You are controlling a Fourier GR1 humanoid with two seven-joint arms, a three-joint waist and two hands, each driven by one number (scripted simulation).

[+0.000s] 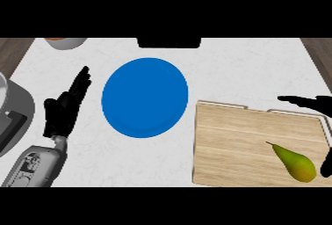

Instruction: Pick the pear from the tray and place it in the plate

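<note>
**Pale bench from above, pear waiting on its tray**

White, faintly marbled bench [246,66] fills the view, seen steeply from overhead.

At the right edge, the right hand [310,103] shows as a black shape over the far right corner of the wooden tray [246,145]. Its fingers stretch out straight and apart, holding nothing. A further dark part of it shows lower down [325,167], just right of the pear, so the hand appears to bracket the fruit from the side, a sensible stance for closing around it.

The pear [296,163] lies on its side on the tray's near right part, stem pointing up and left, its yellow-green body blushing orange toward the fat end. Nothing grips it yet.

Left of the tray, close to it, sits the round blue plate [145,97] (it looks taller than wide from this angle). It holds nothing, so the carry, judging from the layout, will be a short sideways move leftward.

Farther left, the left hand [65,110] rests open, fingers straight and pointing away, well clear of the plate, on its grey forearm [35,165].

At the margins: a grey curved object [16,114] at the left edge, an orange-filled bowl [65,42] top left, and a black item [170,42] at top centre.
</note>
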